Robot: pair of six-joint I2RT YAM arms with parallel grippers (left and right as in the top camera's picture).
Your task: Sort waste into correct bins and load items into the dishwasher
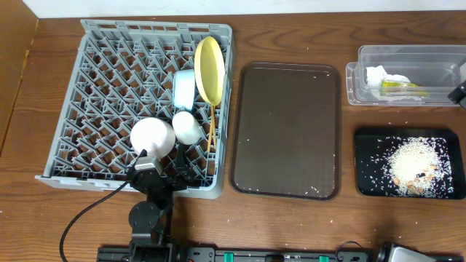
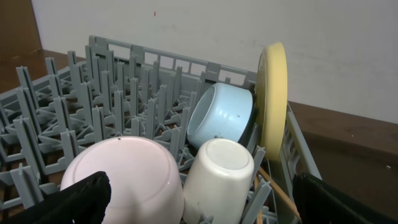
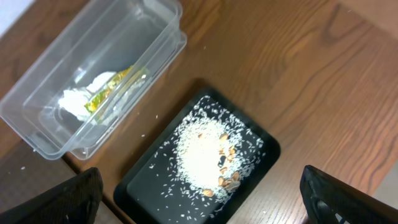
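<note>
Both the left gripper (image 2: 205, 202) and right gripper (image 3: 202, 199) have jaws apart; the pink bowl (image 2: 121, 180), just ahead of the left jaws, probably handles light, rigid and slick, so grip its rim.

Brown wood-grain table (image 1: 291, 225), plain white wall (image 2: 186, 25) behind, wooden panel (image 1: 14, 65) at left, even light
</note>
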